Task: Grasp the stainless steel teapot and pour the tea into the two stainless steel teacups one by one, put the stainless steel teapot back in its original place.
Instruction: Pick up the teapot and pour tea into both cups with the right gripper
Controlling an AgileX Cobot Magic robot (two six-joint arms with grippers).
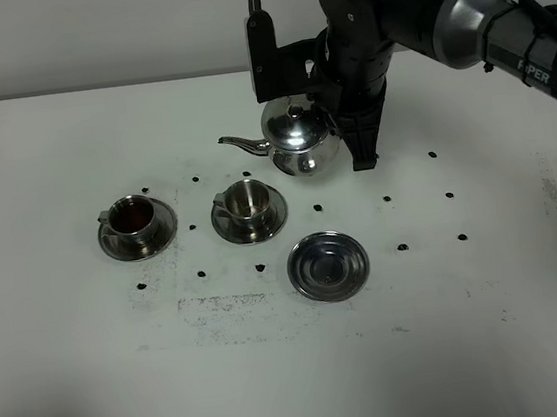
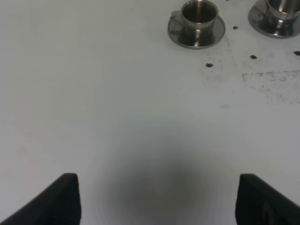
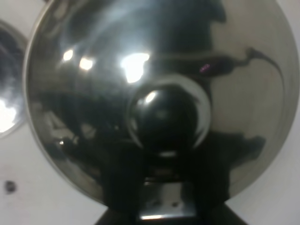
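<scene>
Right gripper (image 1: pixel 354 145) is clamped on the shiny, squat stainless steel teapot (image 1: pixel 298 136); dark tea (image 1: pixel 135 217) is seen in the ribbed teacup (image 1: pixel 130 228) nearest the table's (image 1: pixel 78 392) left edge.

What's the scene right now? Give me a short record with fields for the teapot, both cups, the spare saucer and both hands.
teapot: stainless steel teapot, off its saucer, spout pointing toward the cups
right arm: right hand shut on the teapot
left arm: left hand open, over the table, holding nothing
cup one: farther teacup on its saucer, dark tea inside
cup two: nearer teacup on its saucer, no tea visible
return spot: empty saucer, in front of the teapot
</scene>
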